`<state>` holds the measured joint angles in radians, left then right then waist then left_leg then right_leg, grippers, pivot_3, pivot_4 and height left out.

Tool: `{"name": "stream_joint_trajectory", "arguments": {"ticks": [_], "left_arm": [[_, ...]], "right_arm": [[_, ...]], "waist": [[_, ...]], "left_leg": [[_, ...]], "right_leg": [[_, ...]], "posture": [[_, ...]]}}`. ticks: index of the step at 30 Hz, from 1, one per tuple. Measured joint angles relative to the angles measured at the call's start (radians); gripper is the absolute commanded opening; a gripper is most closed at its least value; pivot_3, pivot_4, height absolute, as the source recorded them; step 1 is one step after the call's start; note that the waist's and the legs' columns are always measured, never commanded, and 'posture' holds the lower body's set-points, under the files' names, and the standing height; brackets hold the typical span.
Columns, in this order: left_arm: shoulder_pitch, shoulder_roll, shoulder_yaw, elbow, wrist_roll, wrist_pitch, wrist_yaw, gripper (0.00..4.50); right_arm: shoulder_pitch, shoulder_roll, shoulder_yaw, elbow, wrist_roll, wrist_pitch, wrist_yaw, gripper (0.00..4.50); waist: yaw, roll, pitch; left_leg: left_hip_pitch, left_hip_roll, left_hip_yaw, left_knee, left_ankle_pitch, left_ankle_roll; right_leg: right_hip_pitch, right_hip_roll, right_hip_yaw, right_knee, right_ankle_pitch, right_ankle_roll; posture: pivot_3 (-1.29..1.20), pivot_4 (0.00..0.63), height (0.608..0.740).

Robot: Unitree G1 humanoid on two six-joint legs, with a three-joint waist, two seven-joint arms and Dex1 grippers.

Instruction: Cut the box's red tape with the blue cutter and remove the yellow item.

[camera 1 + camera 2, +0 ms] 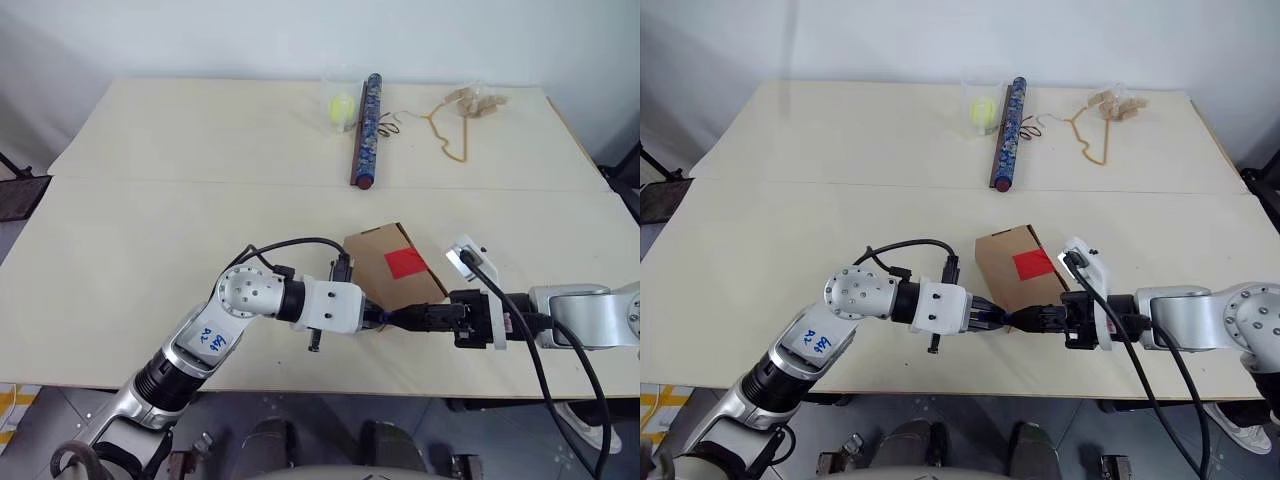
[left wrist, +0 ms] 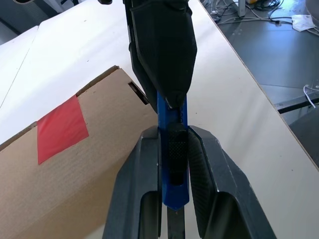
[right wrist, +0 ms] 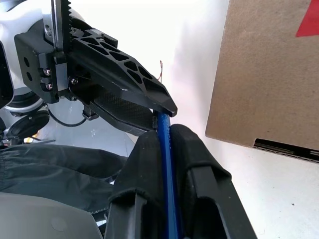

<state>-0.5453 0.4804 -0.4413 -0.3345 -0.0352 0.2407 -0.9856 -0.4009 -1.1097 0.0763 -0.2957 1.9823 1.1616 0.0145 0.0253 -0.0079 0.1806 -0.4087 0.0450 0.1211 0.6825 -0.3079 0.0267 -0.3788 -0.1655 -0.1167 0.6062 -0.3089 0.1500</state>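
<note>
Both grippers' jaws clamped, tip-to-tip.

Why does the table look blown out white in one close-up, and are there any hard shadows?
Right wrist view: glare washes the table white beside the box. Left eye view: even light, only faint soft shadows on the table.

Lab: pale worktable, floor cables

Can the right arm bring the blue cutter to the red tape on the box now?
Probably not yet. The left gripper and the right gripper both clamp the blue cutter. The red tape on the box lies close and uncovered.
</note>
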Motion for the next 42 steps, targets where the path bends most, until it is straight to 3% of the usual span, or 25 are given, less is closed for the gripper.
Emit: {"name": "stream_joint_trajectory", "arguments": {"ticks": [9,17,23,25,30,34,37,42], "left_arm": [[0.000,-0.001,0.000,0.000,-0.003,0.004,-0.004,0.43],[0.026,0.067,0.143,-0.019,-0.192,0.090,-0.090,2.90],[0.053,0.173,0.322,0.028,-0.344,0.133,-0.165,2.90],[0.045,0.170,0.372,0.081,-0.389,0.160,-0.162,2.90],[0.013,0.146,0.413,0.217,-0.430,0.234,-0.129,1.43],[-0.051,0.059,0.375,0.305,-0.412,0.234,-0.099,0.15],[-0.118,-0.034,0.309,0.365,-0.382,0.223,-0.076,0.05],[-0.225,-0.115,0.248,0.436,-0.326,0.202,-0.051,0.05]], "right_arm": [[0.011,-0.001,0.000,-0.003,-0.001,-0.002,0.012,0.08],[0.033,-0.077,-0.047,0.007,-0.024,0.021,0.078,0.08],[0.205,-0.184,-0.261,-0.032,-0.028,0.031,0.246,0.08],[0.305,-0.203,-0.398,-0.051,-0.028,0.042,0.299,0.08],[0.505,-0.212,-0.698,-0.060,-0.027,0.068,0.313,0.08],[0.669,-0.192,-0.919,-0.069,-0.035,0.128,0.210,0.08],[0.703,-0.175,-1.025,-0.065,-0.085,0.152,0.168,0.08],[0.663,-0.176,-1.009,-0.075,-0.171,0.121,0.152,0.08]], "waist": [[0.000,0.000,0.000],[-0.001,0.000,0.000],[0.002,0.000,0.000],[0.005,0.000,0.000],[0.004,-0.001,0.001],[0.018,-0.001,0.001],[0.025,-0.002,0.001],[0.017,-0.002,0.001]], "left_leg": [[0.000,0.000,0.000,0.000,0.000,0.000],[0.000,0.000,0.000,0.000,0.000,0.000],[-0.001,0.000,0.000,0.000,0.000,0.000],[-0.001,0.000,0.000,0.000,0.000,0.001],[-0.001,0.000,0.000,-0.001,0.000,0.001],[-0.002,-0.001,-0.001,-0.001,-0.001,0.001],[-0.003,-0.005,0.000,-0.001,-0.001,0.002],[-0.003,-0.007,0.000,-0.001,0.000,0.002]], "right_leg": [[0.000,0.000,0.000,0.000,0.000,0.000],[-0.001,0.000,0.000,0.000,0.000,0.000],[-0.001,0.000,0.000,0.000,0.000,0.000],[0.000,0.000,0.000,0.000,0.000,0.000],[0.001,0.001,0.000,0.000,0.001,0.001],[0.001,0.001,0.000,-0.002,0.001,0.002],[0.001,0.001,0.001,-0.004,0.002,0.003],[-0.001,0.001,0.001,-0.005,0.002,0.003]], "posture": [[0.00,0.150,0.740],[0.00,0.150,0.740],[0.00,0.150,0.740],[0.00,0.150,0.740],[0.00,0.150,0.740],[0.00,0.150,0.740],[0.00,0.150,0.740],[0.00,0.150,0.740]]}}
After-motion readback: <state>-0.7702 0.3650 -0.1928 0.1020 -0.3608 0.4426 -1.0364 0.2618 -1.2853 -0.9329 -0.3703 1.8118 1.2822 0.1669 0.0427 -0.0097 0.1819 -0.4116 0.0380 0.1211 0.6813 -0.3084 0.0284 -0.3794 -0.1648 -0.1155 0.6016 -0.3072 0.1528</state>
